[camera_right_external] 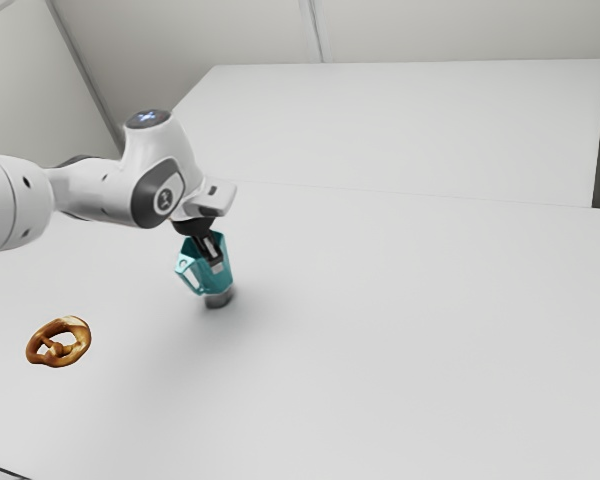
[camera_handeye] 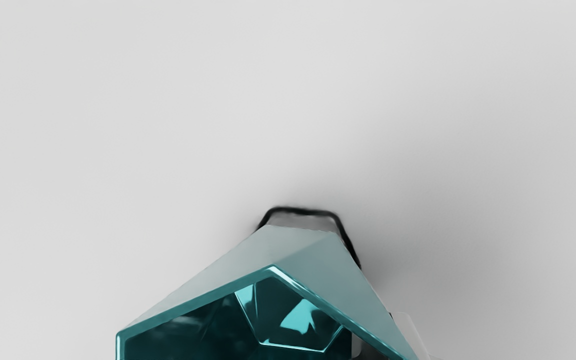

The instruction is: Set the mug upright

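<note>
On the exterior view's left, the mug (camera_right_external: 215,284) is mouth-up and near upright, its base at the table (camera_right_external: 380,350). Our gripper (camera_right_external: 216,263) grasps its wall, one finger inside. We should verify flat seating before releasing evenly.

Bare indoor room, lab-like, exact type can't be told. Plain pale walls (camera_right_external: 460,30) meeting at a dark corner line on the exterior view's left, smooth white tabletop (camera_right_external: 400,330), another flat white surface (camera_right_external: 410,120) behind it. White robot arm (camera_right_external: 100,190) reaching over the tabletop is the main lab cue.
</note>
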